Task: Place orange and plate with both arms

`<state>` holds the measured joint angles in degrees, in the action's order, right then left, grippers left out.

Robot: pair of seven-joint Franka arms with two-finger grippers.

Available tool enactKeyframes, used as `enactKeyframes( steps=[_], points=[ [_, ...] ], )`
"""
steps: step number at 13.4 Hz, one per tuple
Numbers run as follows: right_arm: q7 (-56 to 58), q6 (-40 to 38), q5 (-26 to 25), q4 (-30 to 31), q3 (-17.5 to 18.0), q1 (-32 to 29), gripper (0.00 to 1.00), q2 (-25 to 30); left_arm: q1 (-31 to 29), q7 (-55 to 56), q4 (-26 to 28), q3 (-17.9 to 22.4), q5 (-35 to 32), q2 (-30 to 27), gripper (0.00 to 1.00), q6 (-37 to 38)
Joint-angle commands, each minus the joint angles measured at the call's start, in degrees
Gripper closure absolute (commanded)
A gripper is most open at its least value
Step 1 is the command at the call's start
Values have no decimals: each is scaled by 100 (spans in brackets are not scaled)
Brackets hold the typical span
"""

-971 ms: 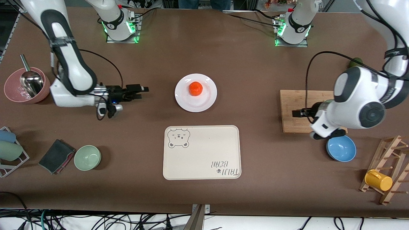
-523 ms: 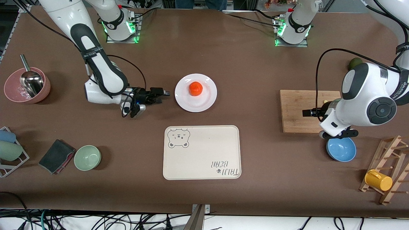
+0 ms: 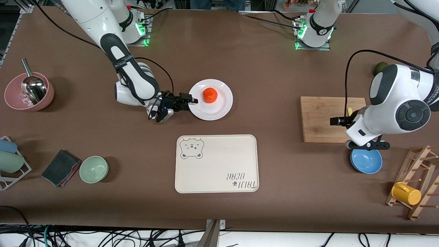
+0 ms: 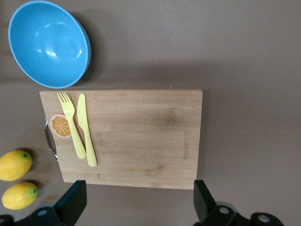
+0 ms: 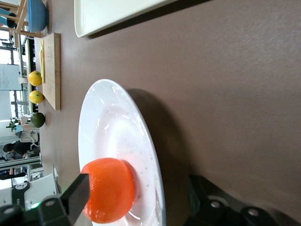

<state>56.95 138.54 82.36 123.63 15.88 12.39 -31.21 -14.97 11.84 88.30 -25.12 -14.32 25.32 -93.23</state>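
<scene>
Orange (image 3: 210,95) fruit sits on the plate (image 3: 219,111), not yet on the tray (image 3: 216,164). Right gripper (image 3: 192,101), jaws open, straddles the plate's rim. Left gripper (image 3: 334,120) waits, jaws open and empty, over the board (image 3: 322,118).

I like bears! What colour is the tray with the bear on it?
Cream, with a grey bear drawing; the tray shows best in the front view.

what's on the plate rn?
Only the orange sits on the plate, and the right gripper is open at its rim. Whatever lies under the orange is hidden.
</scene>
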Motion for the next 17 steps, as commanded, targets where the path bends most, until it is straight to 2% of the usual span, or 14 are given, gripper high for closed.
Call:
enactKeyframes(
  steps=[1, 2, 4, 6, 8, 9, 11, 12, 14, 17],
  points=[
    [150, 77, 175, -84, 20, 26, 55, -166, 108, -59, -93, 7, -308, -18, 0, 209],
    [150, 77, 175, -111, 20, 44, 68, -209, 99, -59, -93, 7, -299, -27, 0, 200],
    [150, 51, 167, -111, 20, 70, 87, -236, 55, -41, -102, 7, -220, -45, 0, 200],
    [158, 33, 123, -111, 20, 70, 100, -236, 20, -50, -285, 16, -176, -53, 0, 200],
    [132, 33, 105, -155, 20, 79, 100, -227, -304, -146, -15, 51, 234, -420, 0, -177],
    [71, 33, 105, -190, 20, 70, 100, -210, 26, -42, 3, 252, 368, -449, 0, -169],
    [27, 7, 105, -251, 20, 61, 100, -70, 615, -32, 99, 1093, 657, -789, 0, -196],
    [18, -28, 105, -374, 12, 53, 100, -52, 827, -41, 117, 1437, 1007, -940, 0, -196],
    [-584, -99, 53, -821, 11, 26, 100, -60, 1362, -76, 441, 2079, 1369, -1370, 0, -274],
    [-1886, -90, -868, -1996, 11, 44, 100, -436, 2154, -32, 768, 2967, 1564, -1855, 0, -433]
  ],
)
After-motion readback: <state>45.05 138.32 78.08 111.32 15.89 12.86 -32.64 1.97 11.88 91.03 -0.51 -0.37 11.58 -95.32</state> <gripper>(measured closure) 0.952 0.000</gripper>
